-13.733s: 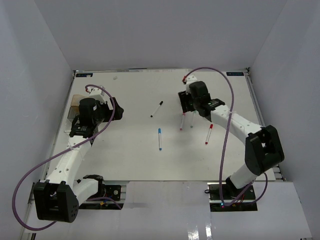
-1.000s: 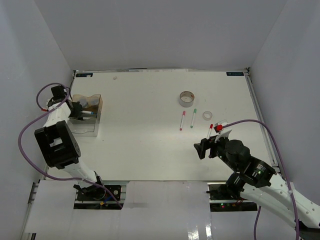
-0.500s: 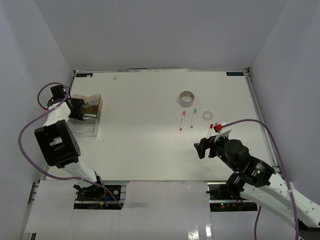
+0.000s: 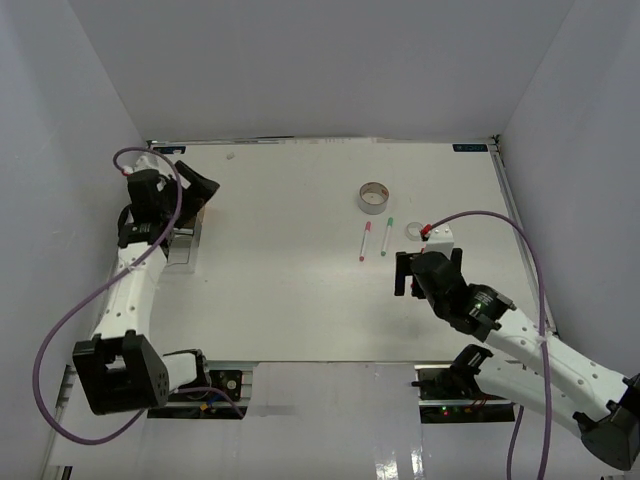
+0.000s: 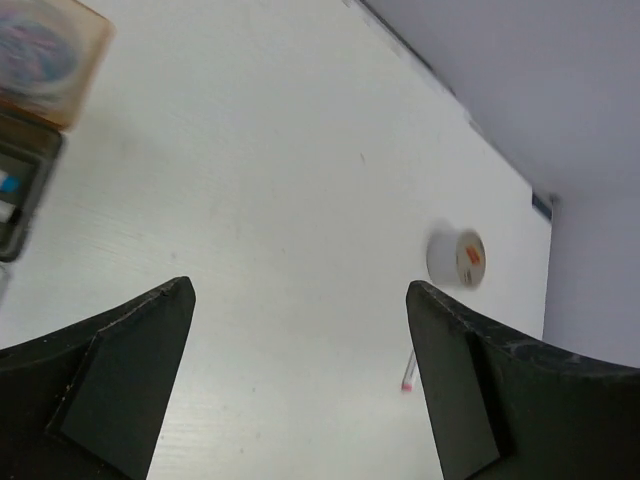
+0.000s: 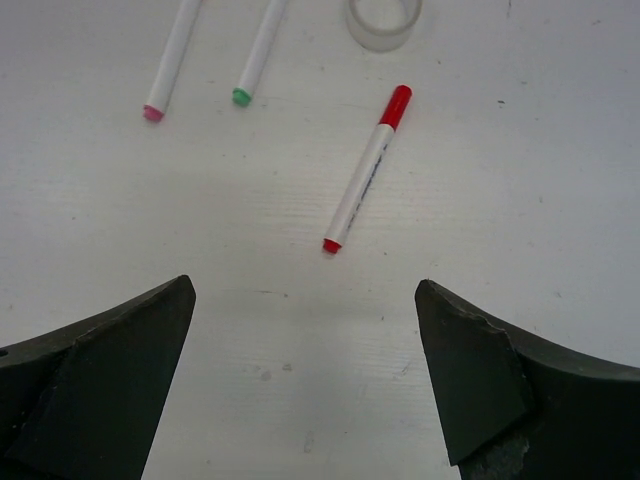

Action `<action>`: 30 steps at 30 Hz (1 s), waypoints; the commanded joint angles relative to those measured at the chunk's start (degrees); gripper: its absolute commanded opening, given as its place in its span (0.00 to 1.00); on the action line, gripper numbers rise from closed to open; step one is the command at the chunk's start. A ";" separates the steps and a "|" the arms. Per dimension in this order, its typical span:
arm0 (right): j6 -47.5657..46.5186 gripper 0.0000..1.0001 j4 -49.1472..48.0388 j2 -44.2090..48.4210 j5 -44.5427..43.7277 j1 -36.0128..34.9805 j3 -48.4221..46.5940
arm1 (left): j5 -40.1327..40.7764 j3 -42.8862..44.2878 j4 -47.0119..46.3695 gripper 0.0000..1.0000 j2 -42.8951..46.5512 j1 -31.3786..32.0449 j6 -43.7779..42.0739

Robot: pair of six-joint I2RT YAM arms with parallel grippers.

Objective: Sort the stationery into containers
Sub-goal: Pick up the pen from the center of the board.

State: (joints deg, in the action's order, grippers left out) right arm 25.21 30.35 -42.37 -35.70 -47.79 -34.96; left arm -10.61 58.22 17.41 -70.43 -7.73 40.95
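**Top view.** My left gripper (image 4: 199, 187) hangs at the far corner of the amber box (image 4: 189, 246), which stands at the left edge of the table (image 4: 280, 300); my left arm hides most of the box. My right gripper (image 4: 403, 273) is low over the table, near the pink marker (image 4: 365, 241), the green marker (image 4: 386, 236) and the small tape roll (image 4: 413, 232). The large tape roll (image 4: 374, 197) lies farther back.

**Left wrist view.** My fingers (image 5: 110, 375) stand wide apart with nothing between them. Only one corner of the box shows, at upper left. A blurred round shape (image 5: 35, 45) sits inside it, and I cannot tell what it is.

**Right wrist view.** My jaws are wide and empty. The red marker (image 6: 366, 170) lies on the bare table ahead of them, outside any container. The pink and green markers lie side by side to its left.
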 commanded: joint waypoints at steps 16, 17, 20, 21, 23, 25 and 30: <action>1.77 0.86 -17.95 -26.70 10.92 19.75 -1.16 | -19.54 -21.65 -8.88 0.98 20.51 14.76 -24.69; 1.94 0.84 -18.39 -27.58 11.18 20.36 -1.16 | -19.36 -21.74 -8.88 0.98 20.69 15.02 -24.69; 2.30 0.79 -20.06 -30.57 12.50 21.42 -0.99 | -19.01 -21.92 -8.62 0.98 20.69 15.20 -24.69; 2.56 0.78 -20.33 -31.71 12.85 21.60 -0.81 | -18.66 -21.92 -8.53 0.98 20.60 15.20 -24.69; 3.00 0.74 -21.21 -32.68 13.46 22.13 -0.37 | -18.48 -21.92 -8.53 0.98 20.34 15.20 -24.69; 3.35 0.73 -21.56 -33.83 13.73 22.39 0.24 | -18.57 -22.01 -8.44 0.98 19.99 15.20 -24.60; 4.23 0.61 -22.61 -34.54 14.78 22.92 1.65 | -18.66 -21.92 -8.36 0.98 19.46 15.55 -24.51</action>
State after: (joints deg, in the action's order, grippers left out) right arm 27.94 10.44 -76.93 -21.67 -25.39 -34.15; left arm -28.80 36.23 10.07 -51.20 7.38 17.26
